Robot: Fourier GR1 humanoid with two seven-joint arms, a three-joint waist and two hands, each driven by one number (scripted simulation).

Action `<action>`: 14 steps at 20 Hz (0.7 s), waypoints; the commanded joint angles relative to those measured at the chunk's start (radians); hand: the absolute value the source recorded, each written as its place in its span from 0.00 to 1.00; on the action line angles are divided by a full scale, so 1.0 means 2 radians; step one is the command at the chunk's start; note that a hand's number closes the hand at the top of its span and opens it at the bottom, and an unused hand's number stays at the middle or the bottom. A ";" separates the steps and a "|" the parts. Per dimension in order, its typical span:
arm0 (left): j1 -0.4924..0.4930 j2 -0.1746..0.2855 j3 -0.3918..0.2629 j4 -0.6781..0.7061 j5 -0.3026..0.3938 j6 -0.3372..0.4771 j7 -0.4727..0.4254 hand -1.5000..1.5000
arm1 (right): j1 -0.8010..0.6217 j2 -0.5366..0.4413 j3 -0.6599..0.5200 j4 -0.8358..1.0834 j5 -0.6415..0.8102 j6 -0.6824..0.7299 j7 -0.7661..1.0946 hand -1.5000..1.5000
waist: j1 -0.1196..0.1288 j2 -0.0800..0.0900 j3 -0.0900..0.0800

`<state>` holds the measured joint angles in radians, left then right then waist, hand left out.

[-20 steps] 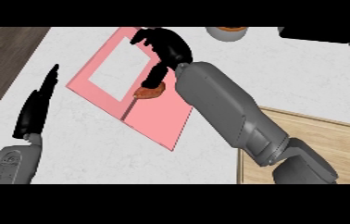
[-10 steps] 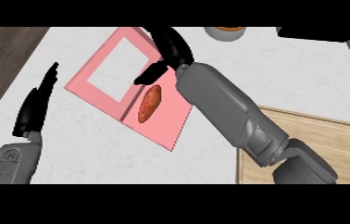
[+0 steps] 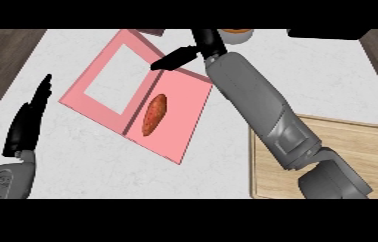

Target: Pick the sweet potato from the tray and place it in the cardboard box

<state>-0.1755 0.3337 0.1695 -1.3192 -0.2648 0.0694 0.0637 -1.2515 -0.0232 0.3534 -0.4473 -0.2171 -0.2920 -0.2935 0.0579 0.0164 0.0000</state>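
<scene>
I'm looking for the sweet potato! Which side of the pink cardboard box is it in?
In the cardboard box, it is the right half, with the pink floor: the sweet potato lies there. The left half is the open lid, with the white table showing through its window.

Sweet potato [image 3: 154,114] open from above; R hand [image 3: 208,42] beyond.

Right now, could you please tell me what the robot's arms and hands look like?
Both forearms are smooth grey shells: the right forearm is a thick rounded tube ending in a darker, bulkier elbow segment; only the end of the left forearm shows. The right hand and left hand are black with slim fingers. No cables show.
</scene>
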 commanded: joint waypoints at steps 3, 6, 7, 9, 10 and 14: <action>0.027 -0.002 0.005 -0.012 0.000 0.002 -0.002 0.50 | -0.003 -0.050 -0.046 0.031 -0.016 0.063 -0.017 0.00 | -0.017 -0.005 0.000; 0.023 -0.006 0.008 -0.024 -0.003 0.013 0.009 0.50 | 0.021 -0.086 -0.066 0.060 -0.020 0.088 -0.070 0.00 | -0.014 -0.003 0.000; 0.005 0.003 0.016 -0.003 0.006 0.000 0.009 0.50 | 0.019 -0.112 -0.068 0.056 -0.022 0.112 -0.060 0.00 | -0.019 -0.004 0.000; 0.051 0.008 0.015 -0.034 0.009 -0.012 -0.011 0.50 | 0.031 -0.118 -0.070 0.072 -0.011 0.114 -0.085 0.00 | -0.014 -0.004 0.000; 0.039 -0.007 0.006 -0.018 -0.004 0.006 -0.011 0.50 | 0.029 -0.147 -0.076 0.086 -0.014 0.146 -0.097 0.00 | -0.012 -0.001 0.000; 0.042 -0.002 0.005 -0.037 -0.001 -0.006 0.004 0.50 | 0.051 -0.182 -0.077 0.100 -0.001 0.196 -0.131 0.00 | -0.013 -0.003 0.000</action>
<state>-0.1089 0.3303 0.1840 -1.3701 -0.2687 0.0720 0.0624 -1.1724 -0.3223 0.2139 -0.2854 -0.2341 0.0155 -0.4951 0.0295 0.0113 0.0007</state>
